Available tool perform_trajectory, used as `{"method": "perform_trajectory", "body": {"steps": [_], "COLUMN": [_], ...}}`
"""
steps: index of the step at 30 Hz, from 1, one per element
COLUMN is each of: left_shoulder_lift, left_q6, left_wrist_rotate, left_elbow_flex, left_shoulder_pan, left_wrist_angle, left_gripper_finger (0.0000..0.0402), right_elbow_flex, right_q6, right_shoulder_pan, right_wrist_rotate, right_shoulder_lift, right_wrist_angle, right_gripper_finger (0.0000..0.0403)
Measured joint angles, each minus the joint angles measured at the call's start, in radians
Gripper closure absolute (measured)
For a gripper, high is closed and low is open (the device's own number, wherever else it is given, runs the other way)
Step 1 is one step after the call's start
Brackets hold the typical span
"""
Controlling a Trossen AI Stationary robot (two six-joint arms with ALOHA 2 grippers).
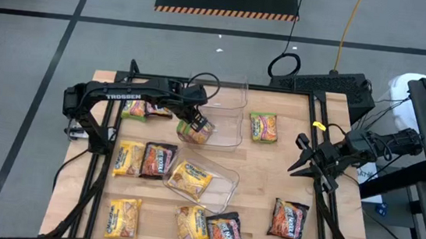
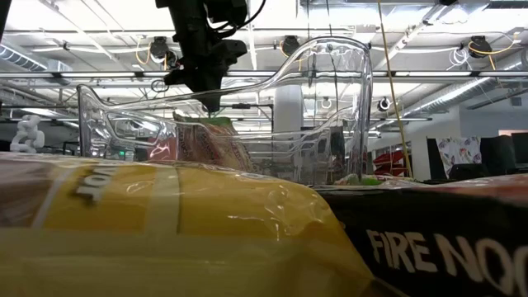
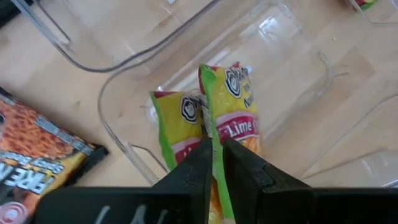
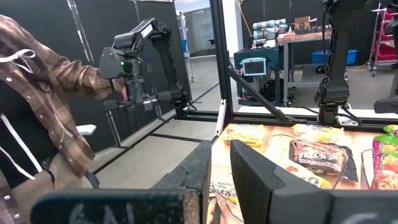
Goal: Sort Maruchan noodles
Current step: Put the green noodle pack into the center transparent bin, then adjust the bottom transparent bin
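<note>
High view: the left gripper hangs over the middle clear plastic bin at the back of the pale wooden table, with a green-yellow lime packet under it. In the left wrist view its dark jaws stand only slightly apart with the glossy edge of that lime packet between them; whether they clamp it or have let go, I cannot tell. A second green-yellow packet lies beside it inside the same rounded, transparent bin.

Another clear bin sits tilted nearer the table's front with a yellow packet in it. Loose flat packets lie around: yellow ones at the left, dark brown fire-noodle ones toward the front right, and a green one right of the bins.

The right gripper waits over the table's right edge, jaws slightly apart on nothing. In the right wrist view a person in a plaid sleeve stands beside the rig.
</note>
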Motion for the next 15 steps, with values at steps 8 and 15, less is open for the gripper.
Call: {"method": "perform_trajectory", "body": {"steps": [8,15], "left_shoulder_lift": [-0.009,-0.084], "left_q6": [0.042,0.074], "left_wrist_rotate": [0.034,0.125], "left_elbow_flex": [0.003,0.031], "left_shoulder_pan": [0.000,-0.016], "left_wrist_angle": [0.030,0.068], "left_gripper_finger": [0.0353,0.0353], "right_elbow_flex": [0.000,0.000], "right_q6": [-0.003,0.001], "right_shoulder_pan": [0.000,0.000], "right_wrist_rotate": [0.065,0.182], "right_shoulder_lift": [0.000,0.008], "right_wrist_angle": [0.000,-0.016], "right_gripper_finger": [0.0349,0.0349]}}
